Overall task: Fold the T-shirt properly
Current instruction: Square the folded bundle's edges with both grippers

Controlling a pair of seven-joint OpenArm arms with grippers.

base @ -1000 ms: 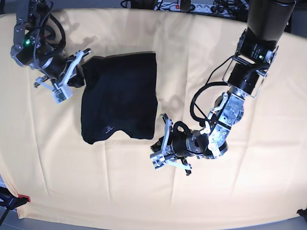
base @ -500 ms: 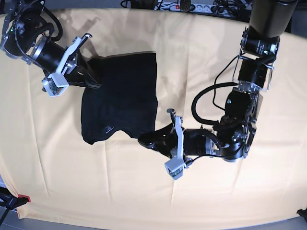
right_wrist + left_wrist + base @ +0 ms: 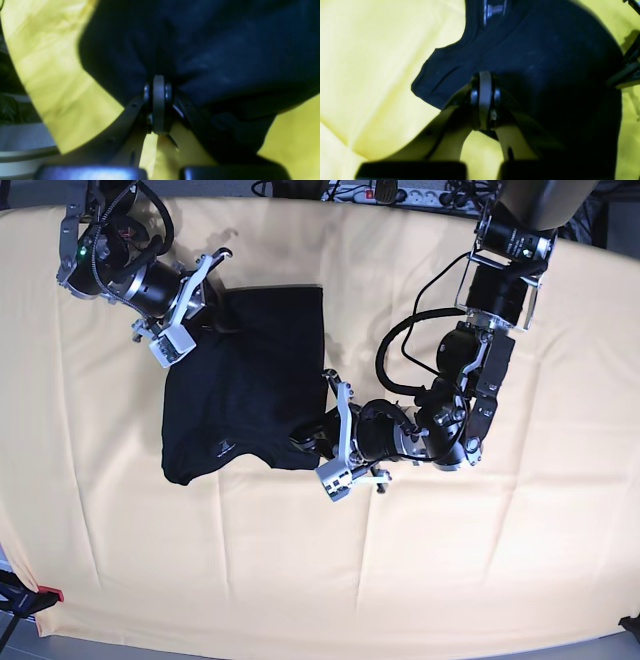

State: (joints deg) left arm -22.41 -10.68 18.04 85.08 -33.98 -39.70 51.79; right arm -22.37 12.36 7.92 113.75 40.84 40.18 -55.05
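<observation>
Fabric fills both wrist views: the large, plain black, soft cotton T-shirt point(image 3: 250, 385) lies partly folded on the yellow cloth-covered table point(image 3: 500, 580), its tiny pale logo point(image 3: 226, 448) near the front hem. Nearest the front, the left gripper point(image 3: 308, 442) hovers over the shirt's lower right corner, jaws pressed together on nothing. Across the shirt, at its far upper left corner, the right gripper point(image 3: 215, 320) is likewise shut and empty, well above the cloth. Holding two opposite corners would probably let both arms carry one flap without the soft fabric sagging — my reading is that another fold is starting.
</observation>
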